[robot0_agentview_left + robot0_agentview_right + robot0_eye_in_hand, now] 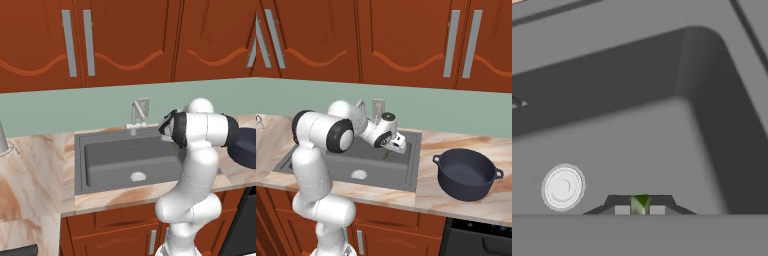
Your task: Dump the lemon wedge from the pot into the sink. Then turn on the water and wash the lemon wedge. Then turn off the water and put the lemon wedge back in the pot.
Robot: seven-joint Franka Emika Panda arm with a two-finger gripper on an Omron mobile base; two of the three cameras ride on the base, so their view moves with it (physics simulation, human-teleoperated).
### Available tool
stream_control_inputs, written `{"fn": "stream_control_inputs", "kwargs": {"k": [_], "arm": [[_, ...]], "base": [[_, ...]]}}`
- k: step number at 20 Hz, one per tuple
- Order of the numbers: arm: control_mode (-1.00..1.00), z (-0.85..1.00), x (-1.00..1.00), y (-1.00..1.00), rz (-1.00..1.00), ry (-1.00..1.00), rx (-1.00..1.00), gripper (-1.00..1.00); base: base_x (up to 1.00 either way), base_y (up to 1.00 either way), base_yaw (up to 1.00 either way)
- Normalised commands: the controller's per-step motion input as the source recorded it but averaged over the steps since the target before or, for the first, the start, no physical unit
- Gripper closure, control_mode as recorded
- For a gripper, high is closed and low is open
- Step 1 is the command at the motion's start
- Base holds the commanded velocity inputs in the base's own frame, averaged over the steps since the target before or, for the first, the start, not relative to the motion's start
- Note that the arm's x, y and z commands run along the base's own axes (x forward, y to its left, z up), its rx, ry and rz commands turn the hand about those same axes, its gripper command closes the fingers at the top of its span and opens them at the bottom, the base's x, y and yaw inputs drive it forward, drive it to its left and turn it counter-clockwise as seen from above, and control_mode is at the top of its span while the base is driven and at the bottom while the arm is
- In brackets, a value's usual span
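Note:
My gripper (389, 153) hangs over the right part of the dark grey sink (412, 165), above its floor. It is shut on the lemon wedge (640, 203), a tiny green-yellow sliver pinched between the fingertips (622, 209). From the right base the lemon wedge (387, 156) is a thin green streak under the hand. The dark navy pot (468, 173) stands upright on the counter right of the sink, apart from the gripper, and no content shows in it. In the left base view the pot (245, 146) peeks out behind my arm. No water stream is visible.
The round silver-white drain (563, 186) lies on the sink floor, left of the gripper, and the same drain (138, 176) sits near the basin's front. A small silver faucet (136, 117) stands at the sink's back rim. Marble counter (30, 170) spreads to the left.

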Motion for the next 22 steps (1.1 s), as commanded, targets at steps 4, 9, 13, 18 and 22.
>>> {"fn": "stream_control_inputs", "kwargs": {"k": [4, 9, 13, 18, 22], "arm": [[-1.0, 0.91, -0.18, -0.23, 0.0, 0.0, 0.0, 1.0], [-1.0, 0.8, -0.23, -0.29, 0.0, 0.0, 0.0, 1.0], [-1.0, 0.37, -0.04, -0.53, 0.0, -0.07, -0.01, 1.0], [-1.0, 0.15, -0.41, -0.47, 0.0, -0.27, 0.0, 1.0], [-1.0, 0.14, -0.56, -0.29, 0.0, -0.28, 0.0, 1.0]], "base": [[0.0, 0.0, 0.0], [0.0, 0.0, 0.0], [0.0, 0.0, 0.0], [0.0, 0.0, 0.0], [0.0, 0.0, 0.0]]}}
